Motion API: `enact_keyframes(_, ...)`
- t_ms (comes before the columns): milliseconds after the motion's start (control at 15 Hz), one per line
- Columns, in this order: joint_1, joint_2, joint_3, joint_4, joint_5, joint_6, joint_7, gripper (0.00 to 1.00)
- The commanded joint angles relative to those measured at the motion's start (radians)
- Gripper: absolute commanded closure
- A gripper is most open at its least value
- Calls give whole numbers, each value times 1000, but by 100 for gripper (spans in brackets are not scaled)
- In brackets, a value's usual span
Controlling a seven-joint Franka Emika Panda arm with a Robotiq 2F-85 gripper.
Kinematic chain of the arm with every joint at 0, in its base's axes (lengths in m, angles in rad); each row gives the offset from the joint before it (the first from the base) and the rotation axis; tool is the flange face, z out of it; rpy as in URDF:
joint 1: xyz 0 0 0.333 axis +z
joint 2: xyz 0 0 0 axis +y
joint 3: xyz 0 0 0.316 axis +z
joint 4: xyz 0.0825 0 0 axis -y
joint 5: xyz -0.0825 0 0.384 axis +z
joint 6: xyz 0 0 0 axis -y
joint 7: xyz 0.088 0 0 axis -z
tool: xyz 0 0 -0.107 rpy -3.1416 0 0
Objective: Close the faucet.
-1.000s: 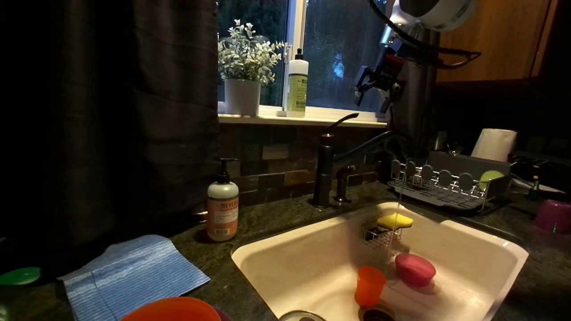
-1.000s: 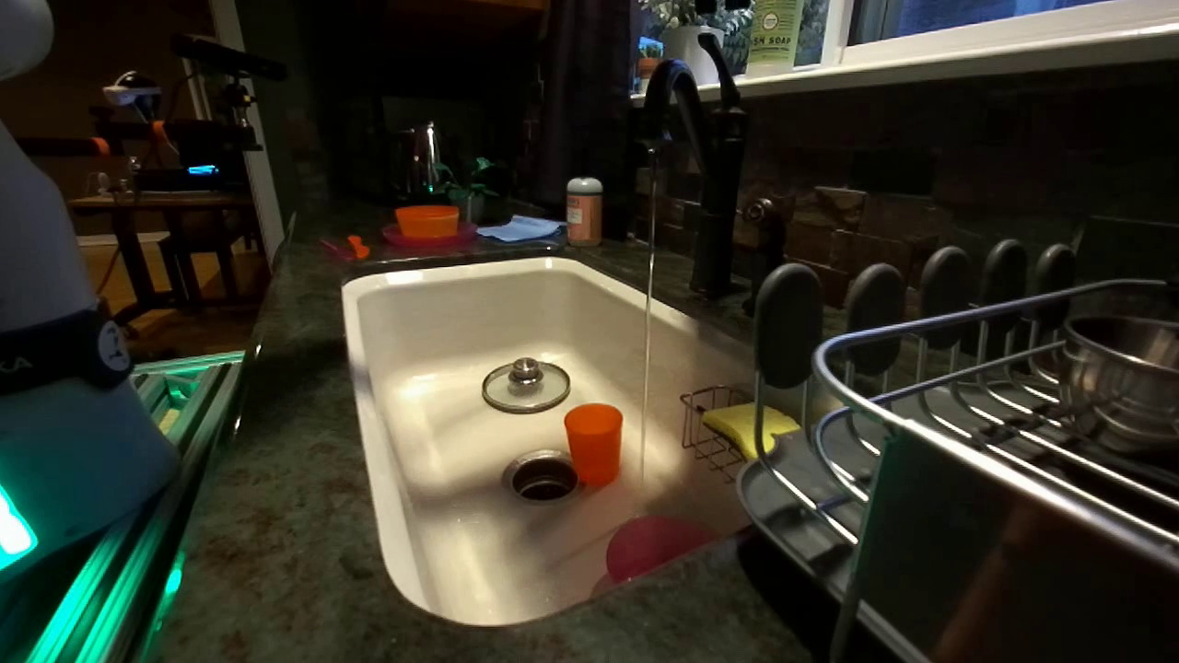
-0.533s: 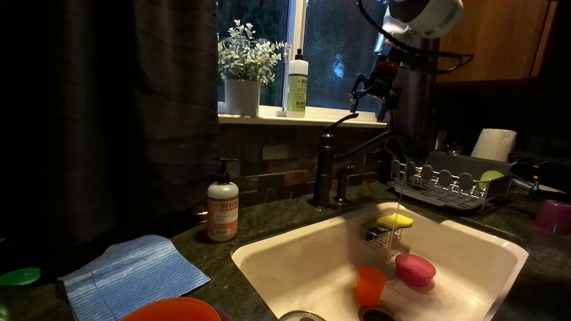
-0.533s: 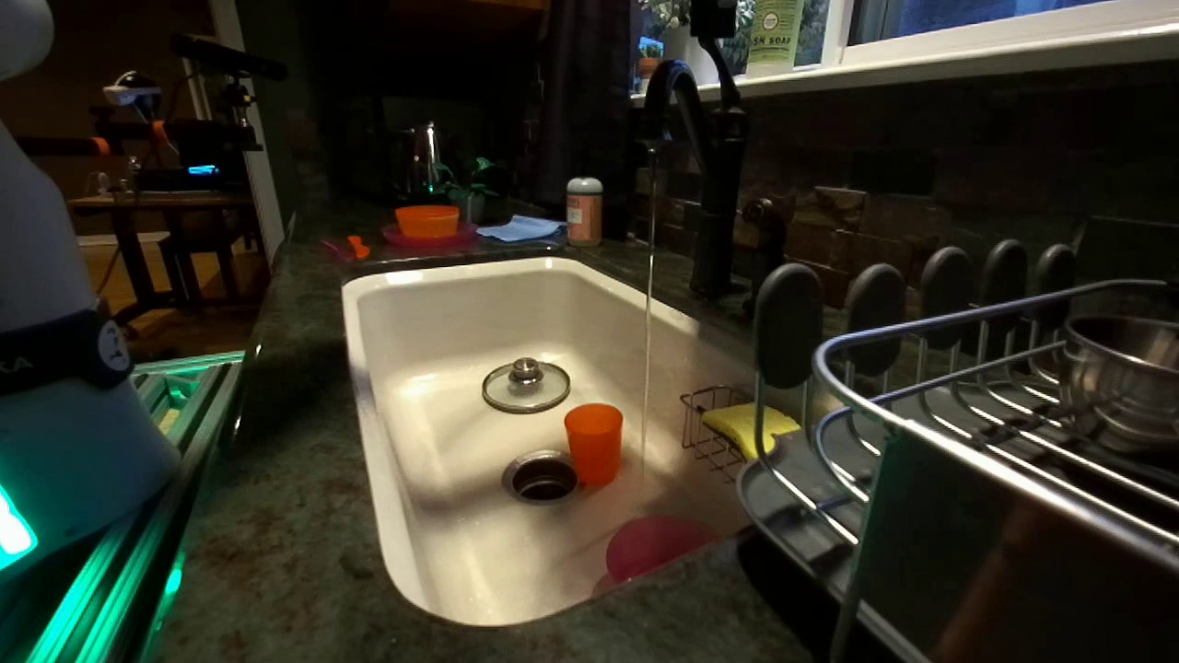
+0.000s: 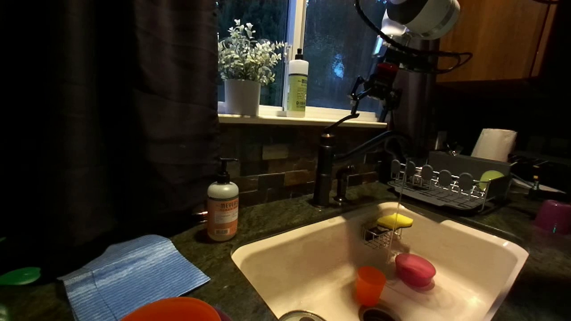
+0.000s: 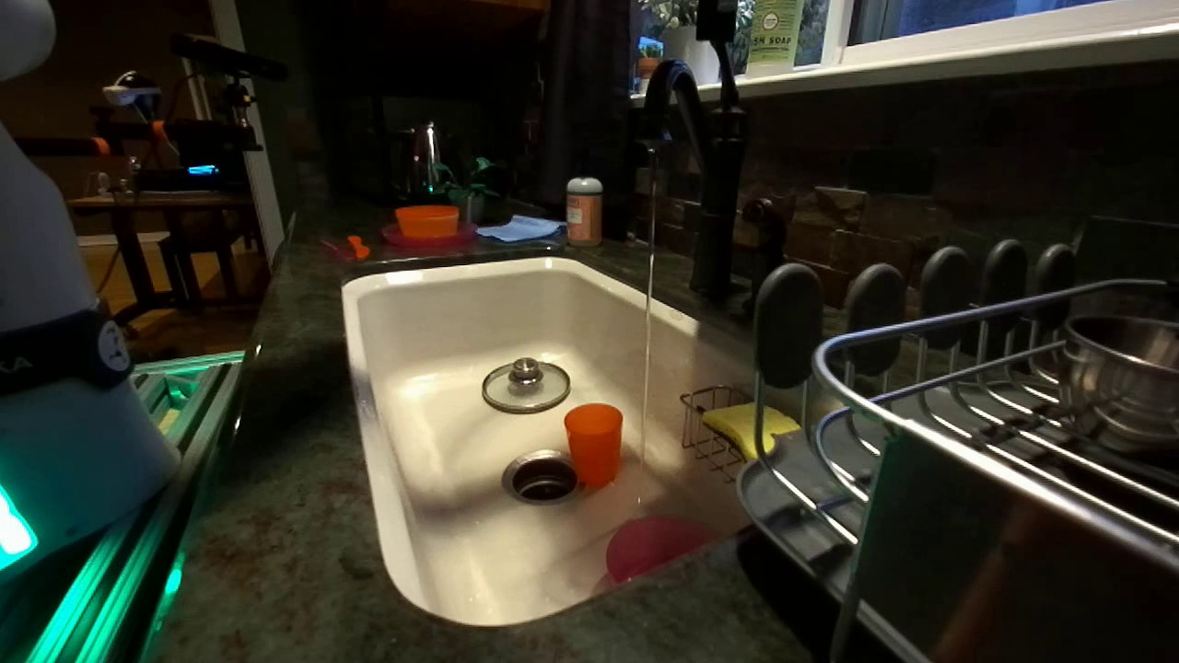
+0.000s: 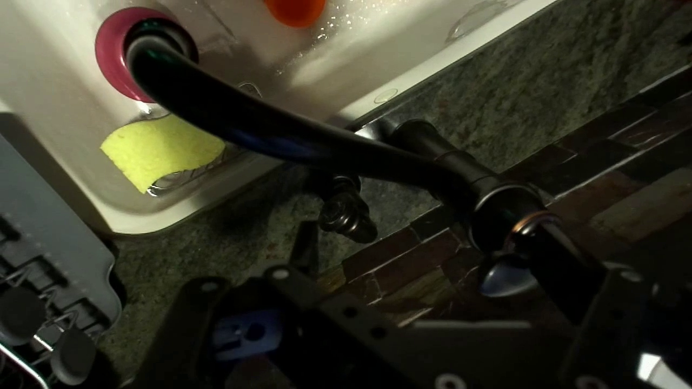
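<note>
My black two-fingered claw: fingers spread wide apart, nothing clasped between them.
Thin dark lever handle: in an exterior view the tip of one of my fingers reaches its end; whether the two touch or lie just beside each other, I cannot tell.
Dark bronze-black metal faucet: one, below my claw, upright on the dark stone counter beside the white sink, its long angled spout over the basin; one thin stream of water falls from the spout in both exterior views.
Ware in the sink: one upright orange tumbler, one rounded pink object, one round glass lid with a steel knob, one yellow sponge on one wire basket.
Grey silver-wired dish rack: one, bearing five grey oval paddles and one steel bowl.
Ware on the counter: one orange bowl on one pink plate, one blue striped cloth.
Bottles: two, a white pump bottle with an orange label on the counter and a green-and-white bottle on the pale windowsill.
Orange label: the lines are too blurred.
Green-and-white bottle: no words can be read in either exterior view.
Black band on my white arm base: the letters "KA".
</note>
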Motion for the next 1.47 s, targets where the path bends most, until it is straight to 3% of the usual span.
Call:
enact_keyframes(0, -10, 12, 9, 16, 5, -18, 13, 0)
enact_keyframes(400, -8, -2, 16, 8, -22, 44, 4, 0)
enact_keyframes(933, -13, 14, 15, 9, -102, 32, 9, 0)
enact_keyframes(1133, -14, 15, 15, 9, -117, 27, 6, 16)
enact_keyframes(1400, -15, 20, 13, 7, -132, 23, 3, 7)
